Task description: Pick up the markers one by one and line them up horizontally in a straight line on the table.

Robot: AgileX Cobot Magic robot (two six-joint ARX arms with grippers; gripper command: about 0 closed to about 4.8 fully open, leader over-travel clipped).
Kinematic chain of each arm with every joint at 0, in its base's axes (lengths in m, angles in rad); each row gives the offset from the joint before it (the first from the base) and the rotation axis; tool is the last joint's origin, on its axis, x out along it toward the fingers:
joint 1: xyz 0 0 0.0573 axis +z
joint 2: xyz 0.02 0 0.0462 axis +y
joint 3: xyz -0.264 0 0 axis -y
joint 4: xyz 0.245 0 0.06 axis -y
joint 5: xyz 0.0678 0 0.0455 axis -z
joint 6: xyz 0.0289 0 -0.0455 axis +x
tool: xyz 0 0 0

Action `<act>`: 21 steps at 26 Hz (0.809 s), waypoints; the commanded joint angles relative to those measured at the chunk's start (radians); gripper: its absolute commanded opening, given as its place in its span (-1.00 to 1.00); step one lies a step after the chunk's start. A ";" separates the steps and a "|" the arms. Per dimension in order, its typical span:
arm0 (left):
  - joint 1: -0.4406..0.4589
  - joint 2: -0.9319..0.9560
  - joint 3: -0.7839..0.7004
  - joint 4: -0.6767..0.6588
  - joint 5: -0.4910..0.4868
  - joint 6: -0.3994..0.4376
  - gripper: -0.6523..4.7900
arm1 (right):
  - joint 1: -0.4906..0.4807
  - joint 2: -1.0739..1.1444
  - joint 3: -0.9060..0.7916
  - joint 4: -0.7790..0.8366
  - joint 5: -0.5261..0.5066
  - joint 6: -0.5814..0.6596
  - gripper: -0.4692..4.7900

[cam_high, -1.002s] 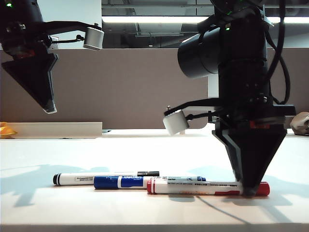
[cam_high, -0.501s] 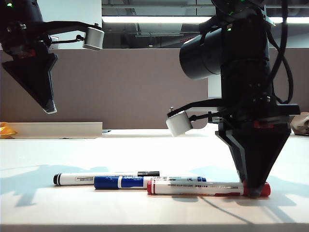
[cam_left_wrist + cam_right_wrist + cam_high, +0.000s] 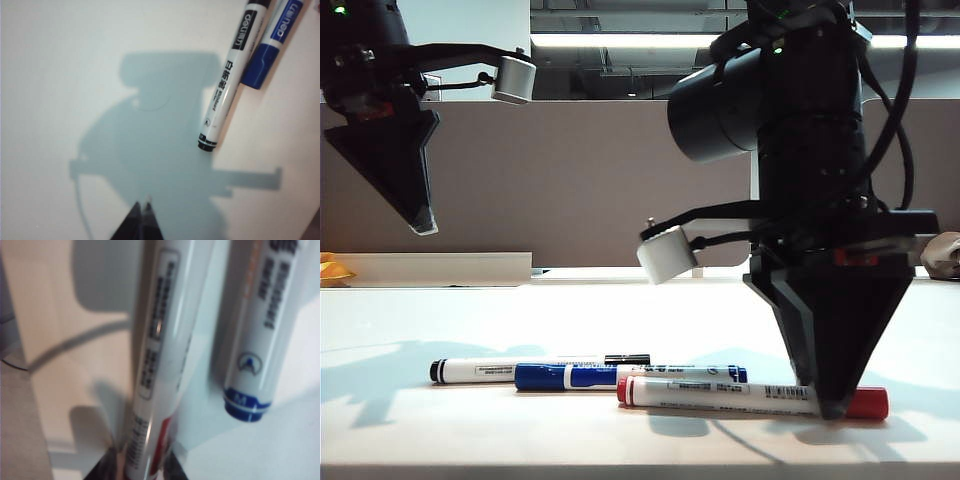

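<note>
Though light and stiff, red marker (image 3: 750,396) rolls easily: right pincer (image 3: 833,405) straddles barrel near cap, grip uncertain; left pincer (image 3: 423,226) pressed together, aloft.

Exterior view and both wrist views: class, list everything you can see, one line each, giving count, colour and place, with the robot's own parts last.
black marker: one, white barrel, black ends, lying on the table, farthest back and left.
blue marker: one, blue cap, beside the black one.
red marker: one, red ends, nearest, right, on the table.
table: one, white, across the foreground.
partition: brown-grey, behind the table.
yellow object: one, far left edge, cannot identify.
left end effector: black, raised at left, shut, empty.
right end effector: black, tip down around the red marker near its right end; grip unclear.
</note>
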 commanded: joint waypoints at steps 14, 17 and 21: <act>0.001 -0.004 0.006 0.003 0.024 -0.007 -0.78 | 0.009 0.005 -0.005 0.025 -0.013 0.028 -0.55; 0.001 -0.005 0.006 0.003 0.024 -0.007 -0.78 | 0.009 0.005 -0.005 0.022 -0.008 0.027 -0.55; 0.001 -0.005 0.006 0.002 0.024 -0.007 -0.78 | 0.008 0.005 -0.005 0.007 0.008 0.027 -0.55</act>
